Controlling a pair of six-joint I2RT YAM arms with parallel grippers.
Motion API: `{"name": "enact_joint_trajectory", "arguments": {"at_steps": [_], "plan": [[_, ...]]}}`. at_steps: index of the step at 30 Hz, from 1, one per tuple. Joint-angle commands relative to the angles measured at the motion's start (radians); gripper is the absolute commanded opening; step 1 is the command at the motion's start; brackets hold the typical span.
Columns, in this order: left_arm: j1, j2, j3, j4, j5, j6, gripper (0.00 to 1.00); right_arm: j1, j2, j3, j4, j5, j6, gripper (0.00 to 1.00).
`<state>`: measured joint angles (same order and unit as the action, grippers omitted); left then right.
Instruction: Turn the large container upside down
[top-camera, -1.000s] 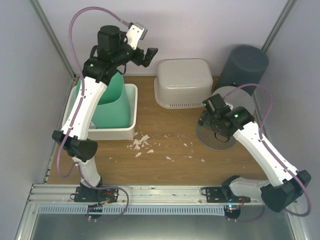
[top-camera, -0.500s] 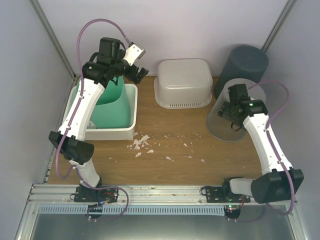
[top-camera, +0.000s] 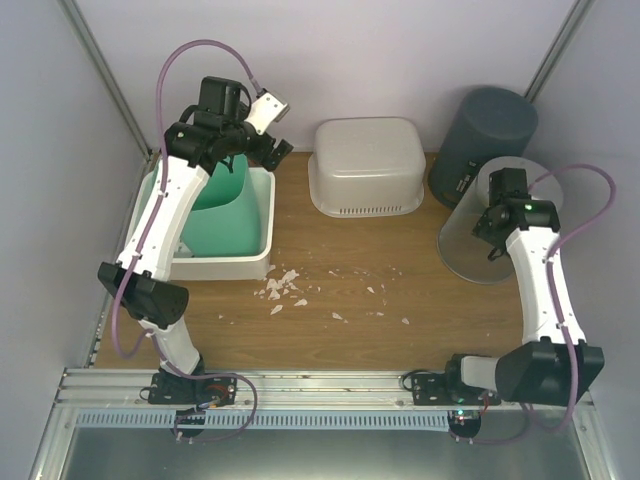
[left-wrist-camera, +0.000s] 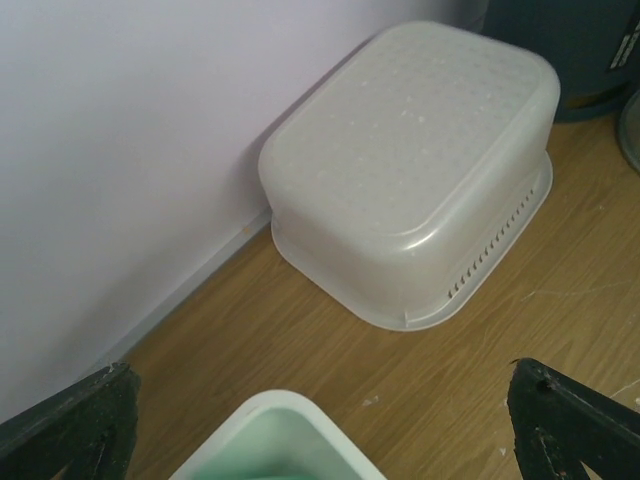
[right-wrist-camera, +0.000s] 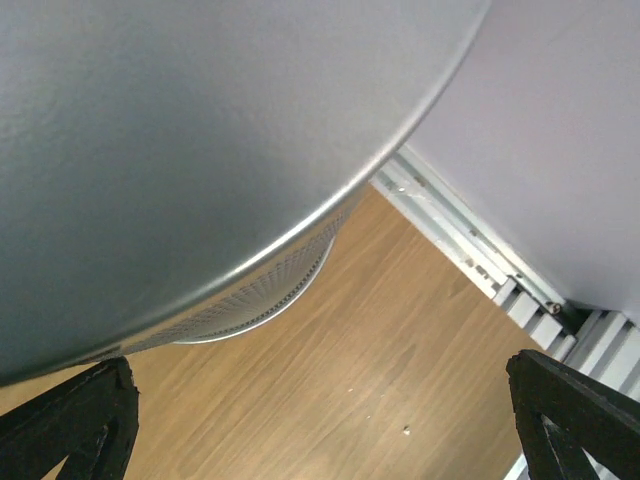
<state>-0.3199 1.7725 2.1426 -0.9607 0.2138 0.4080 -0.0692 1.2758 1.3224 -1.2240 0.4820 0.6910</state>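
Within the last second the right gripper (right-wrist-camera: 320, 430) has swung toward the right edge of the table (top-camera: 340, 250). The see-through mesh bin judged to be the large container (top-camera: 465, 255) has shifted with it: leaning before, it now stands near the back right corner, just in front of the dark bin (top-camera: 490, 120). The right gripper's jaws are spread fully and hold nothing. The left gripper (left-wrist-camera: 320, 430), equally wide and empty, hangs over the white tray (top-camera: 230, 265). Only the right wrist view shows a closed face uppermost above the mesh wall, so the turn appears complete. The left wrist view and the top external view both show the pale tub (left-wrist-camera: 410, 170) base-up.
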Motion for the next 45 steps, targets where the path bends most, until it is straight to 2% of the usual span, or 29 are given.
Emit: {"name": "enact_joint_trajectory", "arguments": {"at_steps": [1,5,9,15,19,21,25,31,34,40,42,45], "plan": [[0.001,0.023,0.008,-0.037,-0.046,0.024,0.99,-0.048,0.013,0.017,0.045,0.047,-0.056,1.0],[0.001,0.012,-0.016,-0.05,-0.073,0.032,0.99,-0.068,0.034,0.034,0.041,0.028,-0.081,1.0],[0.001,-0.008,-0.054,-0.023,-0.081,0.029,0.99,-0.058,-0.012,0.043,0.08,-0.145,-0.115,1.0],[0.001,0.045,-0.003,-0.065,-0.146,0.03,0.99,-0.013,-0.083,0.05,0.032,-0.314,-0.136,1.0],[0.0,0.056,0.018,-0.083,-0.197,0.036,0.94,0.005,-0.139,0.075,0.081,-0.424,-0.142,1.0],[0.0,0.061,0.035,-0.102,-0.204,0.044,0.92,0.009,-0.137,0.095,0.087,-0.43,-0.152,1.0],[-0.004,0.091,0.076,-0.172,-0.254,0.06,0.8,0.021,-0.121,0.088,0.093,-0.441,-0.169,1.0],[-0.004,0.008,0.022,-0.149,-0.331,0.078,0.79,0.041,-0.126,0.017,0.139,-0.469,-0.189,1.0],[-0.004,-0.036,-0.027,-0.164,-0.367,0.089,0.82,0.053,-0.126,0.001,0.16,-0.479,-0.199,1.0],[0.004,-0.123,-0.191,-0.211,-0.335,0.078,0.79,0.069,-0.126,-0.005,0.17,-0.5,-0.226,1.0],[0.007,-0.134,-0.225,-0.238,-0.326,0.074,0.76,0.069,-0.13,-0.006,0.175,-0.509,-0.236,1.0],[0.019,-0.129,-0.234,-0.284,-0.231,0.057,0.69,0.069,-0.136,-0.012,0.191,-0.526,-0.243,1.0]]}}
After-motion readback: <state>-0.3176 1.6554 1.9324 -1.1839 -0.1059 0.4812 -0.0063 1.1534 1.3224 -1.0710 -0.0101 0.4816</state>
